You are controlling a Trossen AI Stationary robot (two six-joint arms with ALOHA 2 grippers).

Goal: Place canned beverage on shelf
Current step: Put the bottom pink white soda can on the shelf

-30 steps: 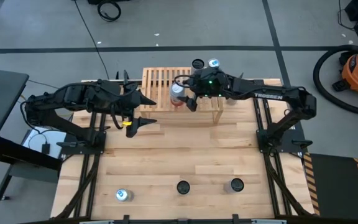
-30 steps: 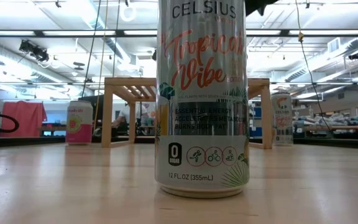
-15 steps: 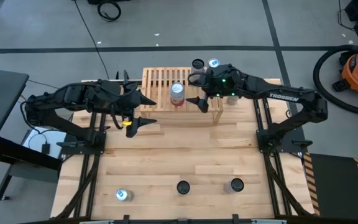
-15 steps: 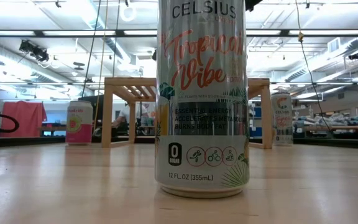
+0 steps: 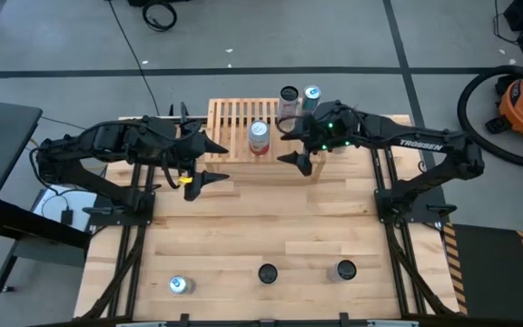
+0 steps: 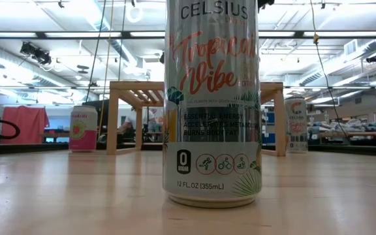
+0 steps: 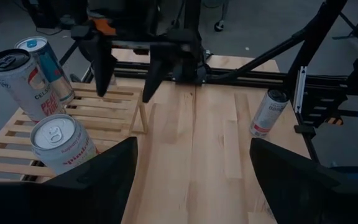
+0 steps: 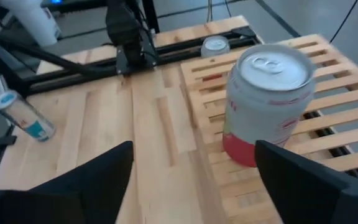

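A red-and-white canned beverage (image 5: 259, 136) stands upright on the slatted top of the light wooden shelf (image 5: 234, 118) at the table's far edge; the right wrist view shows the can (image 8: 263, 102) close ahead. My right gripper (image 5: 291, 147) hangs open just to the can's right, clear of it, with nothing between its fingers (image 8: 73, 186). My left gripper (image 5: 223, 162) waits open to the left of the shelf, above the table. In the left wrist view the can (image 7: 61, 143) stands on the slats.
Two more cans (image 5: 289, 95) (image 5: 312, 94) stand at the shelf's far right. Three cans (image 5: 179, 285) (image 5: 268, 272) (image 5: 344, 270) stand along the table's near edge; the middle one (image 6: 212, 104) fills the low view. Further cans flank the shelf (image 6: 83, 128) (image 6: 296, 124).
My right gripper, whose fingers stood on either side of the can on the shelf, has drawn back toward the table's right edge and a little toward the near edge, rising slightly. The can stays upright on the slats where it was.
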